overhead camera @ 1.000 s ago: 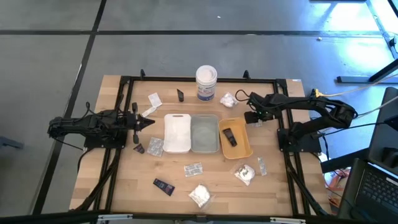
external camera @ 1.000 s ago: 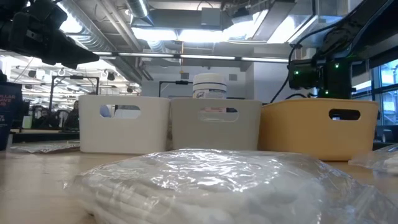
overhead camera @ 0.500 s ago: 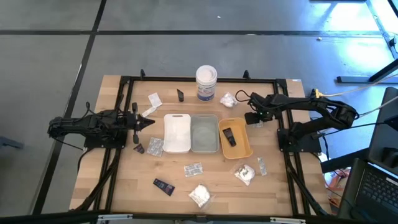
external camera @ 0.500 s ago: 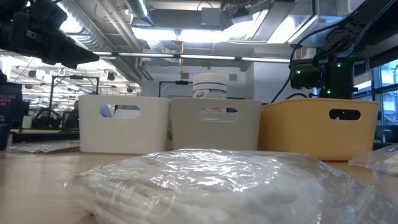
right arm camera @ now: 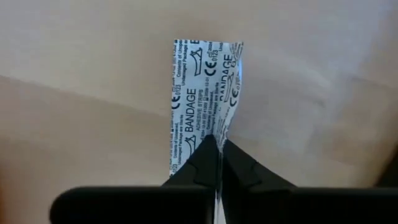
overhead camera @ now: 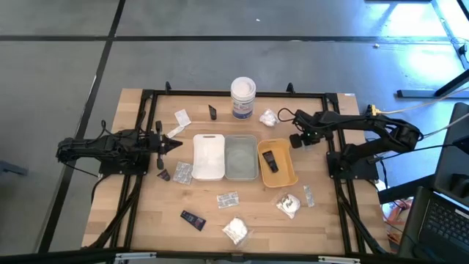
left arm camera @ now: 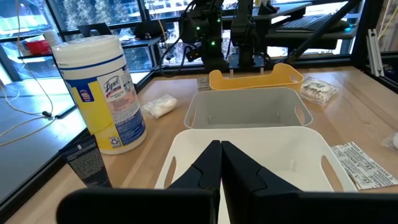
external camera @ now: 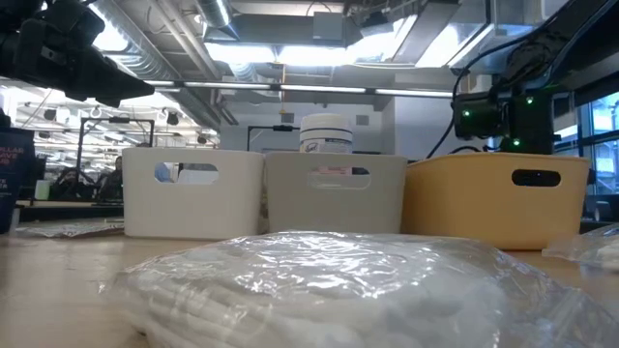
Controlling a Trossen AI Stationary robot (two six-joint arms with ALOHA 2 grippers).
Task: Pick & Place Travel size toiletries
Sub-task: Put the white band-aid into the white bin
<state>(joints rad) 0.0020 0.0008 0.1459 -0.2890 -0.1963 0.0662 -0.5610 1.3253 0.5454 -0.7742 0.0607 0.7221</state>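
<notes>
My right gripper (overhead camera: 297,139) stands just right of the orange tray (overhead camera: 287,176), pointing down, shut on a flat white printed bandage sachet (right arm camera: 205,81) that lies on the wood. A black tube (overhead camera: 270,160) lies in the orange tray. More toiletries are scattered on the table: sachets (overhead camera: 228,199) (overhead camera: 182,117), white wrapped bundles (overhead camera: 236,230) (overhead camera: 269,116), black tubes (overhead camera: 193,218) (overhead camera: 212,111). My left gripper (overhead camera: 176,143) waits shut, left of the white tray (overhead camera: 207,138). My right gripper pinches the bandage sachet between its two fingertips near its middle (right arm camera: 214,127), coming from above and pointing down. The sachet's one long edge (right arm camera: 236,74) is buckled up into a ridge toward the fingers. The rest of the sachet lies flat on the table.
White, grey (overhead camera: 241,139) and orange trays stand side by side at mid-table. A tall white tub with a blue label (overhead camera: 243,97) stands behind them. A black frame (overhead camera: 234,93) runs round the tabletop. A wrapped bundle (external camera: 319,280) fills the low view's foreground.
My right gripper has shifted a little toward the table's right edge and has shut on the bandage sachet beside the orange tray. The trays and the other toiletries lie as before.
</notes>
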